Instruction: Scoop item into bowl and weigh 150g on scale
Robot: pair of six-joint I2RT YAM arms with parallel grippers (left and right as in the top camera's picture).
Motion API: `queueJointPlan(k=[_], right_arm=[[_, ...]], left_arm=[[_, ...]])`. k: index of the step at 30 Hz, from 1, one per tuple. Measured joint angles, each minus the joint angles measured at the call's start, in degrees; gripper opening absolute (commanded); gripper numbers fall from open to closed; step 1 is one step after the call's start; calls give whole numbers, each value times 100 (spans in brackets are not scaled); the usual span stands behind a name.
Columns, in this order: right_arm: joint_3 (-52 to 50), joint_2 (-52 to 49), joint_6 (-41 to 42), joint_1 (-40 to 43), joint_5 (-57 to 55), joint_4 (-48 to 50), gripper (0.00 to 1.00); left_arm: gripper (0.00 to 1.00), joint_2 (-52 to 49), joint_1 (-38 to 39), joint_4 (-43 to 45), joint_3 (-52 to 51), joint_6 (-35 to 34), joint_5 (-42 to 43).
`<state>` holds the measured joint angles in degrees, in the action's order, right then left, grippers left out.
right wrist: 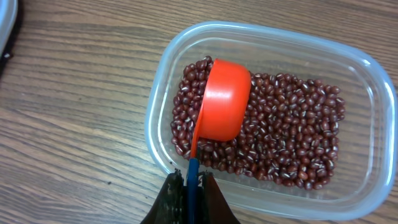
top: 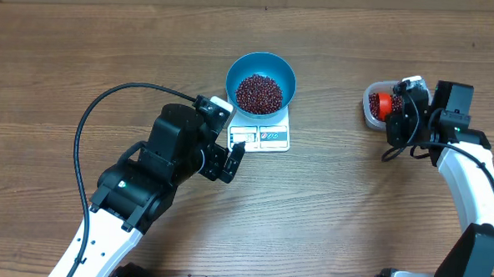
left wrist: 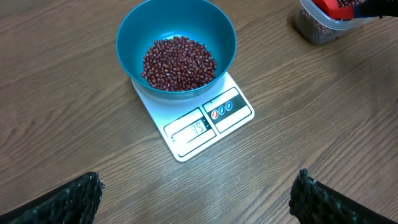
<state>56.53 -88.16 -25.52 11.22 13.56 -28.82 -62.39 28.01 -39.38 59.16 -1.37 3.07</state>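
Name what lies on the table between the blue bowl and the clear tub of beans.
Nothing: bare wooden table separates bowl and tub, clearest in the overhead view.

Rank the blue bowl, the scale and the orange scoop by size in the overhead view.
1. blue bowl and scale: about alike; the bowl hides part of the scale.
2. orange scoop, clearly smallest.

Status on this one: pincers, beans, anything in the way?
Left pincer open, short of scale. Right pincer shut on scoop in tub. Beans in bowl on scale. Nothing blocking.
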Motion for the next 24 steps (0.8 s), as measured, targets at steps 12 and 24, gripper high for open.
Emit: queueJointPlan(k=[12, 24], right_arm=[[0, -52, 323, 470, 933, 0, 4], [0, -52, 450, 791, 1563, -125, 4]], left_arm=[[99, 0, 0, 0, 0, 0, 0], [100, 0, 0, 0, 0, 0, 0]])
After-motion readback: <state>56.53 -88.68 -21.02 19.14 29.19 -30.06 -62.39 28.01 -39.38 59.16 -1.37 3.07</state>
